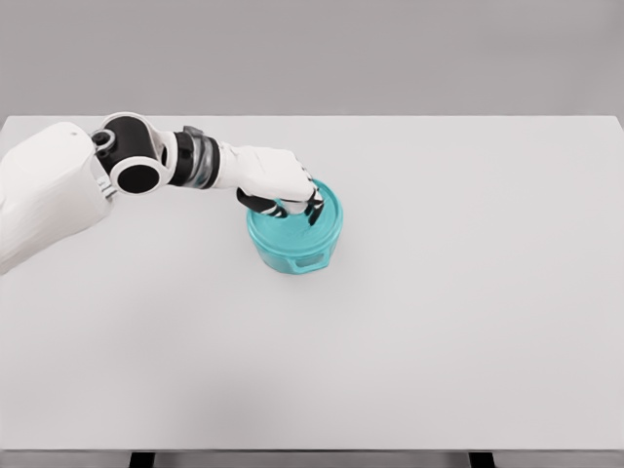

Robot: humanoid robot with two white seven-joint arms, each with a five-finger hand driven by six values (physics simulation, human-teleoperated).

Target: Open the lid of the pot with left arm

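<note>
Head view, left to right: the left hand [281, 187] reaches from the left across the counter [468, 322] and sits directly atop the pot [292, 244], fingers curled down onto its lid [327, 210]; lifting goes straight up.
</note>
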